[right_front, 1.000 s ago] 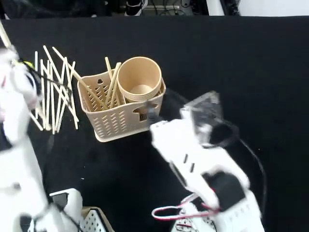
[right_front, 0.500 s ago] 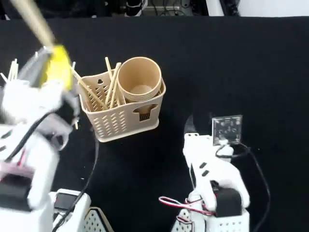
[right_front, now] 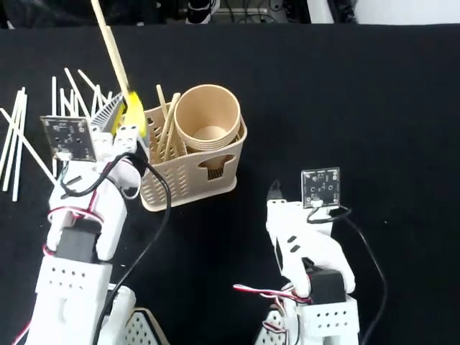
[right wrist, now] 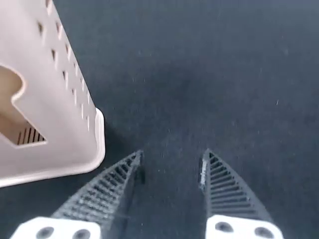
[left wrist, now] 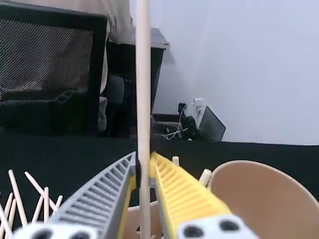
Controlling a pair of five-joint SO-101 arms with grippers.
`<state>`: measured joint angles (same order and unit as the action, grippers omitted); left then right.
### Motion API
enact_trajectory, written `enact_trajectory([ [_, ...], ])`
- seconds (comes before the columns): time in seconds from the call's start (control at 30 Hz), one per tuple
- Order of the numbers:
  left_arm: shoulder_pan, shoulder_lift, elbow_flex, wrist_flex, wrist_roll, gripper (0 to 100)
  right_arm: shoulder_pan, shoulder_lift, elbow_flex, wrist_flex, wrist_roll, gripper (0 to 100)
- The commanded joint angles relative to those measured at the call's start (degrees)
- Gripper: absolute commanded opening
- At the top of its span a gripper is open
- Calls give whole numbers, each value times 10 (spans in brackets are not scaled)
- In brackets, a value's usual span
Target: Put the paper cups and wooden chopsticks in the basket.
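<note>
Upper left, left gripper pinching a chopstick, now over the basket rim, right gripper spread, drawn back to lower centre

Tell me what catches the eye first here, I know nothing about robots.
The left end effector pinches one chopstick, sticking up, at the left edge of the basket. The basket already holds stacked paper cups and a few sticks, while loose chopsticks lie on the black table to its left.
</note>
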<state>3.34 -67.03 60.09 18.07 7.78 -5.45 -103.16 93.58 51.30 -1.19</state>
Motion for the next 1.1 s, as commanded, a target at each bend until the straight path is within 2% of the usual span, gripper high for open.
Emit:
enact_trajectory([
  [0.0,8,-40,-44,111,8,124,6,-51,-2,-10,3,191],
  [0.1,3,-64,-107,213,47,248,5,-51,0,-10,3,191],
  [0.23,-24,-48,-209,301,42,246,5,-51,0,-10,3,191],
  [0.33,-114,18,-298,355,45,245,5,-51,0,-10,3,191],
  [0.47,-258,180,-429,437,40,246,5,-50,0,-10,3,191],
  [0.6,-339,382,-532,468,40,245,5,-50,0,-10,3,191],
  [0.83,-358,730,-691,468,4,244,5,-50,0,-10,4,191],
  [1.07,-316,1012,-880,469,3,246,5,-50,1,-10,6,191],
])
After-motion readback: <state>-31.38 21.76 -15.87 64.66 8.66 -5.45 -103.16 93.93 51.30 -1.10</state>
